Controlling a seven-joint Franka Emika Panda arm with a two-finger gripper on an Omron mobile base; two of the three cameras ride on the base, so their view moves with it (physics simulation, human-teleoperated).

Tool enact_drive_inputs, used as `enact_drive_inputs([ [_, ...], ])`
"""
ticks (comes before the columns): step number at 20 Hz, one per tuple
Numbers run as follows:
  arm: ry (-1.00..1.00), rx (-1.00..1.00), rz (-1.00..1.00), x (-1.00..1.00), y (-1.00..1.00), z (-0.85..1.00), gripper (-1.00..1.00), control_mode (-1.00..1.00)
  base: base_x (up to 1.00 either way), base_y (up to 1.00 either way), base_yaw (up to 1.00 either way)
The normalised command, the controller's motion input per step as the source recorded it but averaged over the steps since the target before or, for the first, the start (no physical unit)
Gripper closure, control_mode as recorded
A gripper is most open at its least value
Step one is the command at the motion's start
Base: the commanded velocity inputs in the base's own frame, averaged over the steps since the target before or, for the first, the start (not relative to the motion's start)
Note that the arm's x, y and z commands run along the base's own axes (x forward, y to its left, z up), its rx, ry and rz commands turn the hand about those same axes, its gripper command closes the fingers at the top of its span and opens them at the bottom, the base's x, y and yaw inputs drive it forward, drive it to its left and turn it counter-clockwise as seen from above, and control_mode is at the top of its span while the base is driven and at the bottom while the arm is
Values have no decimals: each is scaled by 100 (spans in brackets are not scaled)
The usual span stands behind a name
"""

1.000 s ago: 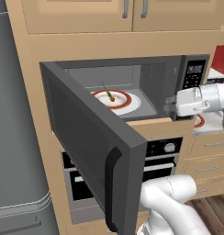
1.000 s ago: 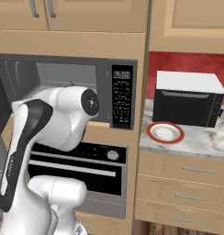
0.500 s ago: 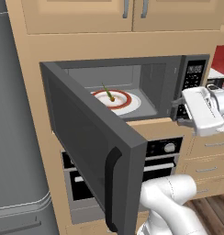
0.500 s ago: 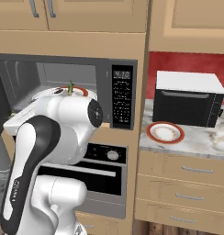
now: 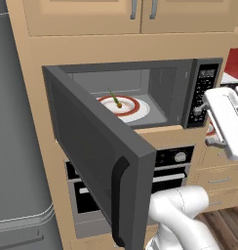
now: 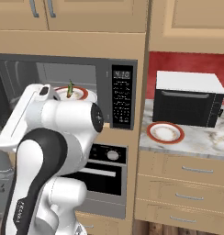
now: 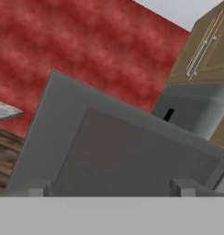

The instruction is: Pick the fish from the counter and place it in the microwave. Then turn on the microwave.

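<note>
My two small grey fingertips (image 7: 39, 187) are standing fully apart at the bottom of the hand view, gripping nothing. The slender olive-green fish (image 5: 114, 99) is lying on one red-rimmed white plate (image 5: 135, 111) inside the wide dark grey microwave (image 5: 177, 93), centre of the left base view, its door (image 5: 94, 151) hanging open. The panel display (image 6: 120, 74) is reading roughly "4:10"; button labels are illegible. A second red-rimmed plate (image 6: 165, 132) is sitting on the marbled counter (image 6: 201, 141), right of the right base view.

Light wooden cabinets (image 6: 86, 18) lined the kitchen, with a grey fridge (image 5: 18, 146) at left, a red wall (image 6: 187, 64) at right and wooden floor (image 5: 228, 229) below.
</note>
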Motion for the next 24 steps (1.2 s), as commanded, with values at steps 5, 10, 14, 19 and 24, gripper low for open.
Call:
enact_drive_inputs([
  [5,-35,-1,4,-58,0,12,-100,-100,0,0,0],
  [10,-29,0,0,-55,0,8,-100,-100,0,0,0],
  [14,-27,0,10,-50,0,5,-100,-100,0,0,0],
  [19,-23,0,16,-48,0,3,-100,-100,0,0,0],
  [24,-20,0,14,-44,4,4,-100,-100,0,0,0],
])
